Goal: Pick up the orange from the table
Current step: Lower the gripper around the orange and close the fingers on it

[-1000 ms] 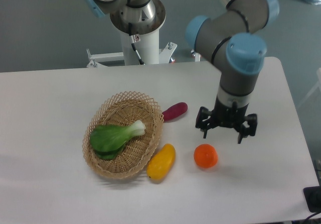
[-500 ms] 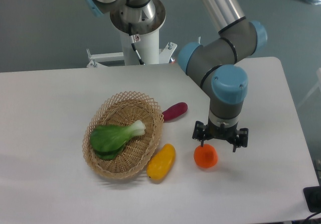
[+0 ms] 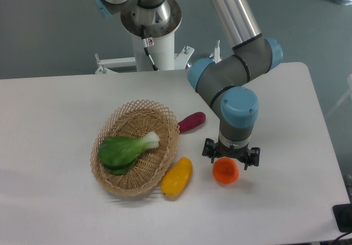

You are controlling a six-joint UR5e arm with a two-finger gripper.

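Approach under way, grasp outstanding.
I find the tool (image 3: 231, 158) spread, fingers astride the top of the orange (image 3: 225, 171), which sits directly beneath on the white bench (image 3: 49, 124); lowering, closing and lifting remain. Grey floor lies beyond the bench's far edge.

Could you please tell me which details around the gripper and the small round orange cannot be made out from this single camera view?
- Two-finger gripper: its fingers are in view on both sides of the orange, wide open.
- Small round bright-orange fruit: its top is in plain view; contact is unclear.
- Green leafy vegetable: its underside is hidden inside the woven wicker basket.
- Dark object: cut off by the picture's right edge.
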